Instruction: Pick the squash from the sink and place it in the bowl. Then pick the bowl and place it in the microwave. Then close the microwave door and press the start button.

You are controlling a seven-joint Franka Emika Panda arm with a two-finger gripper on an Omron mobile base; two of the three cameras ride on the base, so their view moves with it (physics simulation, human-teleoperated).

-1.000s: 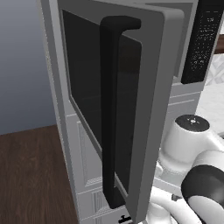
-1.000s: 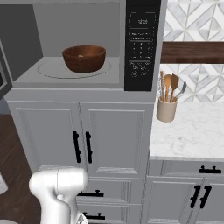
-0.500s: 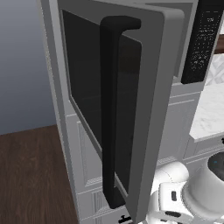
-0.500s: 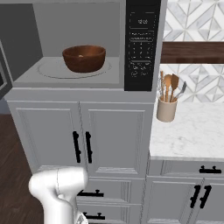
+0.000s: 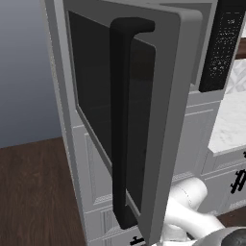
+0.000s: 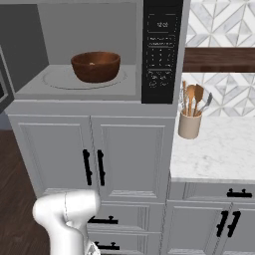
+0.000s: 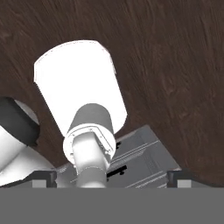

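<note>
Low at the bottom edge of both base views: the arm, folded down, a white link and dark joint below the microwave door (image 5: 144, 96) in the left base view, a rounded white elbow before the lower cabinets (image 6: 94, 159) in the right base view. Hand camera directed down at the dark wood floor (image 7: 175, 65) and a grey cabinet front. End effector (image 7: 108, 180): two dark finger tips at the bottom of the hand view, spread wide apart, nothing between them.

Left: microwave door, swung open toward the camera, dark glass pane, long black bar handle (image 5: 121, 120) with its long axis vertical.

Centre: microwave (image 6: 89, 50), cavity open; bowl (image 6: 95, 66) upright on the round turntable, mouth up, set toward the right of the cavity. Squash: cannot be made out inside the bowl from this angle.

Right of the cavity: black keypad strip (image 6: 161, 50), long axis vertical.

Far right: marble bench (image 6: 219, 154) carrying a beige utensil holder (image 6: 190, 123) with wooden tools standing upright.
</note>
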